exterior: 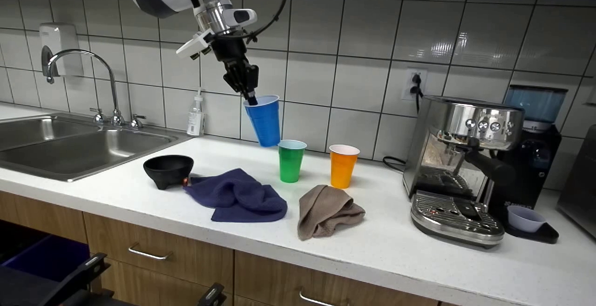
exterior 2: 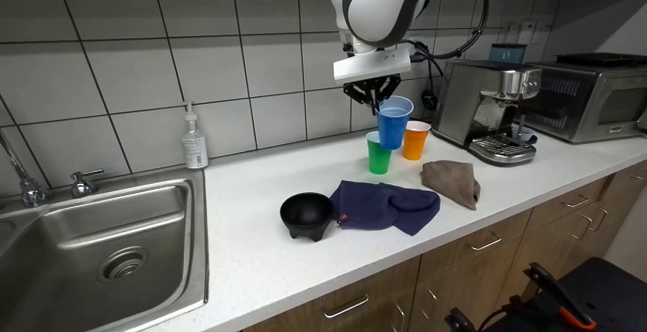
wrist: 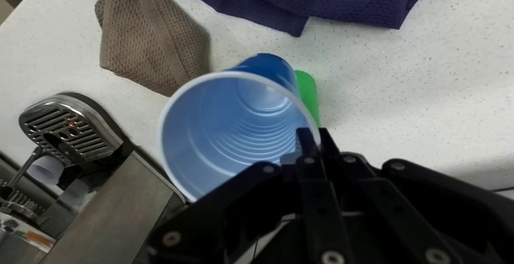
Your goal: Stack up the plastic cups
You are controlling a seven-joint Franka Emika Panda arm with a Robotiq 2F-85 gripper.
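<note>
My gripper [exterior: 252,101] is shut on the rim of the blue cup [exterior: 265,124], one finger inside and one outside, as the wrist view [wrist: 317,137] shows. The blue cup hangs in the air, slightly tilted, with its opening up. The green cup [exterior: 291,164] stands upright on the counter, lower and close to the blue cup. In an exterior view the blue cup [exterior 2: 393,127] partly covers the green cup [exterior 2: 378,157]. In the wrist view only a strip of the green cup [wrist: 308,93] shows. The orange cup [exterior: 343,170] stands upright beside the green one and is hidden in the wrist view.
A dark blue cloth [exterior: 240,196] and a brown cloth [exterior: 328,210] lie in front of the cups. A black bowl [exterior: 168,171] stands near the sink [exterior: 116,152]. A coffee machine [exterior: 458,171] stands beyond the orange cup. The tiled wall [exterior: 316,82] rises behind.
</note>
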